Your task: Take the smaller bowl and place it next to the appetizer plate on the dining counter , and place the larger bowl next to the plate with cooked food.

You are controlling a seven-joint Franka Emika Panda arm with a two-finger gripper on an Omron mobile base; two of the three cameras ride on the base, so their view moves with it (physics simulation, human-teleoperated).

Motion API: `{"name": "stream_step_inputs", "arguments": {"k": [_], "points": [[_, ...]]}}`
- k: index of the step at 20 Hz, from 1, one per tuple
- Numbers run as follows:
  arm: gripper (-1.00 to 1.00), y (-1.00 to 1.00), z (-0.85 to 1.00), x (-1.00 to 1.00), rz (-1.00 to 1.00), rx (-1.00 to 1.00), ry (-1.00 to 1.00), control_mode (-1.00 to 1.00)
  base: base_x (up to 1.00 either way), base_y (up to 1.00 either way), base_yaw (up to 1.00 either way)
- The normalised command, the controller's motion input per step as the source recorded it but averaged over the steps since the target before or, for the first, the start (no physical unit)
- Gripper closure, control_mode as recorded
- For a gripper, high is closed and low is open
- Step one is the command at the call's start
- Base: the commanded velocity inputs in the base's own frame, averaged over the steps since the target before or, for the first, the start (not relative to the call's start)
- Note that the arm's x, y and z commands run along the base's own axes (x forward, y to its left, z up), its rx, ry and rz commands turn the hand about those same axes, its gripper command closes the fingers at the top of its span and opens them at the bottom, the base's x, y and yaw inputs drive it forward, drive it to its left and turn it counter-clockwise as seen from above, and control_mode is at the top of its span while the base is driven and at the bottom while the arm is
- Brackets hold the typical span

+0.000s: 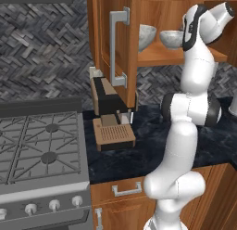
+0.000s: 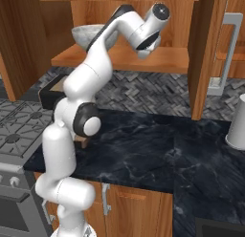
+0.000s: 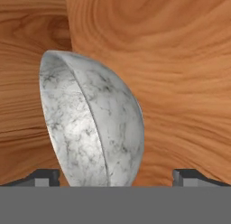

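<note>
The task looks barely begun: both bowls sit on the open cabinet shelf (image 1: 159,55), and neither the dining counter nor either plate is visible.

In the left base view, two stone-look bowls stand in the upper middle of the frame. One (image 1: 147,36) shows partly behind the cabinet door (image 1: 115,43), and another (image 1: 172,39) sits just to its right, beside the arm's upper link. Which is the smaller bowl is hard to judge from here, since the left one is partly hidden. In the right base view, a single bowl (image 2: 86,34) shows at the upper left, behind the arm.

The gripper (image 3: 116,177) reaches into the cabinet. In the hand view its fingertips (image 3: 45,177) stand wide apart at the bottom edge, with a marbled bowl (image 3: 92,126) between and just ahead of them, seen rolled on its side by the camera. The fingers hold nothing.

Everything is left to do: grasp one bowl, carry it to its plate, then fetch the other.
</note>
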Motion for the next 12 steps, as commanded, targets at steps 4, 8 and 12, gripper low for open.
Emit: {"name": "stream_step_inputs", "arguments": {"k": [4, 8, 12], "points": [[-1.00, 0.00, -0.03, 0.08, 0.00, 0.00, 0.01, -1.00, 0.00, 0.00, 0.00], [-1.00, 0.00, -0.14, 0.06, 0.00, 0.00, 0.04, -1.00, 0.00, 0.00, 0.00], [-1.00, 0.00, -0.13, 0.13, 0.00, 0.00, 0.00, -1.00, 0.00, 0.00, 0.00]]}}
